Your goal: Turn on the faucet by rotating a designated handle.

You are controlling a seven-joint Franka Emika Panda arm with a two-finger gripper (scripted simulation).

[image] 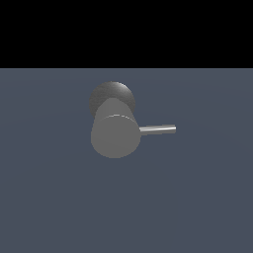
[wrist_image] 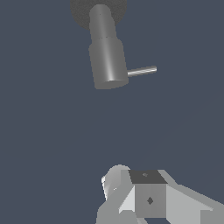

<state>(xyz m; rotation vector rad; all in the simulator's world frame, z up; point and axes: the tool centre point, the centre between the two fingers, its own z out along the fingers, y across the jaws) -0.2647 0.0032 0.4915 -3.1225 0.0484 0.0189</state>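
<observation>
No text, label, brand, number or sign can be read in either view. The faucet (image: 115, 132) and its handle (image: 158, 129) are plain grey with no markings, and the floor (image: 197, 197) around them is a bare blue-grey. The gripper (wrist_image: 131, 197) in the wrist view shows only 2 small dark diamond-shaped marks, not characters.

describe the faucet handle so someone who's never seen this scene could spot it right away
Find the faucet, a thick matte grey cylinder rising from a darker round base on the plain blue-grey floor. From the cylinder's side, toward the exterior view's right, juts the handle. It is a thin, straight, shiny metal rod, far slimmer and glossier than the body it sticks out of.
</observation>
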